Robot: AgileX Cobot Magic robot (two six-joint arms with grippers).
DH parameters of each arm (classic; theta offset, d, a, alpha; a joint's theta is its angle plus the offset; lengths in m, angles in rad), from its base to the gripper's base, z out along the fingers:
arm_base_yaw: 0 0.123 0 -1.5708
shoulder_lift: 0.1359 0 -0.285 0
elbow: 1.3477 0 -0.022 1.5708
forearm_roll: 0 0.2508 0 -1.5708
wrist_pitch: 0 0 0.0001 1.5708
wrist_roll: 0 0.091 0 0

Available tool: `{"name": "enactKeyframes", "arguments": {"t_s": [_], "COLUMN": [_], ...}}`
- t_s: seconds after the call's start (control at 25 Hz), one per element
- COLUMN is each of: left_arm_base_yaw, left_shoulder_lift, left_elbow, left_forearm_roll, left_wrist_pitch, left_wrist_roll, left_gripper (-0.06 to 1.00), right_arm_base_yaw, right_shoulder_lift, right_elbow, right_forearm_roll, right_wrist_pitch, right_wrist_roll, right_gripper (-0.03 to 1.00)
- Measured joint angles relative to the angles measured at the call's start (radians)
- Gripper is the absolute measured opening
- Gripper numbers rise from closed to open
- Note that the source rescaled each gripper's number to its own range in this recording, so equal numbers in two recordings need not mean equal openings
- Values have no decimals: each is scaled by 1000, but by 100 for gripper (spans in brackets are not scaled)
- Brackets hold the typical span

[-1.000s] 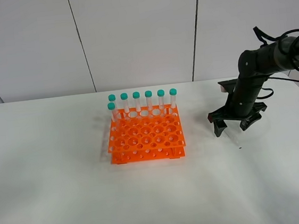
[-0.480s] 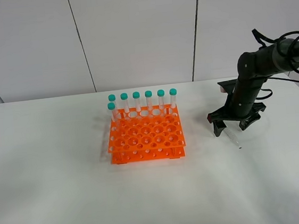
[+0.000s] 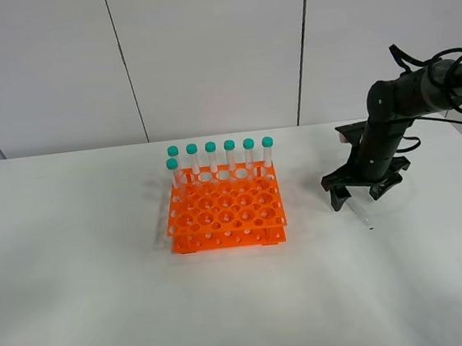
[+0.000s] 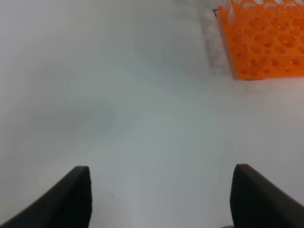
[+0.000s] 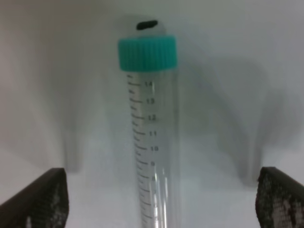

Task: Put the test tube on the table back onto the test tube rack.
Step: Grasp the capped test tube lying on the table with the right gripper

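1. Teal-capped test tube flat on the white desk, right of the orange test tube rack and well apart from it, directly beneath the right gripper.
2. In the right wrist view, test tube centred between the fingers of the right gripper, spread wide with a clear gap on either side: open, gripping nothing.
3. Long axis at a right angle to the line between the two fingertips, with the teal cap at the end nearest the wrist camera.
4. From the high camera, clear pointed end poking out from under the gripper toward the desk's front edge and slightly rightward; cap end hidden by the gripper.
5. Printed graduations down the clear wall, readable as 14, 13, 12, 11, 10 and 9, counting down from the cap. Small dark mark on the desk just past the cap.
6. Seven more teal-capped tubes upright in the rack: six along the back row, one a row forward at the left end.
7. Left gripper over the desk, fingers wide apart and open, a corner of the rack ahead.
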Motion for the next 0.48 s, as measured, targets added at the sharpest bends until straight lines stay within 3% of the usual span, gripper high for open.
{"name": "enactKeyframes", "arguments": {"t_s": [0.48], "left_arm_base_yaw": [0], "left_shoulder_lift": [0], "left_elbow": [0], "left_forearm_roll": [0], "left_wrist_pitch": [0], "left_wrist_roll": [0], "left_gripper": [73], "right_arm_base_yaw": [0], "right_shoulder_lift": [0], "right_elbow": [0], "right_forearm_roll": [-18], "right_wrist_pitch": [6], "right_wrist_roll": [-13], "right_gripper": [85]}}
